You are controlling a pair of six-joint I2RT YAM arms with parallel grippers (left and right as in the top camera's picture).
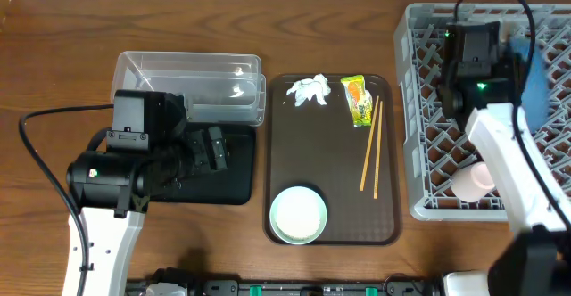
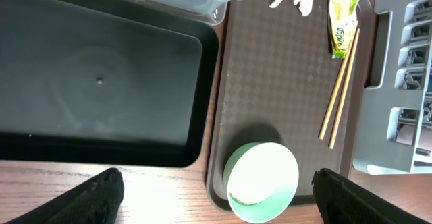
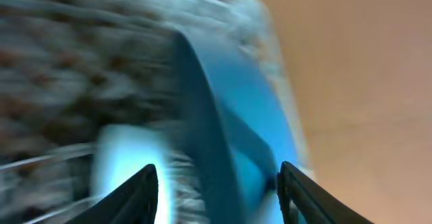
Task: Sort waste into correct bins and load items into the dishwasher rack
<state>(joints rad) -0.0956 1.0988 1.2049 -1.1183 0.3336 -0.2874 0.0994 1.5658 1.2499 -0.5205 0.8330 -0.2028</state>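
My left gripper (image 2: 216, 200) is open and empty, over the black tray (image 1: 227, 185) near its right edge. The clear tub (image 1: 187, 73) stands behind it. On the brown serving tray (image 1: 330, 167) lie the white tissue (image 1: 309, 91), the yellow-green wrapper (image 1: 359, 100), the chopsticks (image 1: 370, 149) and the green-rimmed white bowl (image 1: 297, 214). My right gripper (image 3: 219, 190) is open over the grey rack (image 1: 428, 109), its fingers either side of the upright dark-blue plate (image 3: 236, 109); that view is blurred. The pink cup (image 1: 471, 180) sits in the rack's front.
In the left wrist view the bowl (image 2: 262, 180) holds small bits along its inner wall. The black tray (image 2: 101, 82) looks bare. The rack's left wall (image 2: 405, 62) stands close to the brown tray's right edge. A cable loops left of my left arm.
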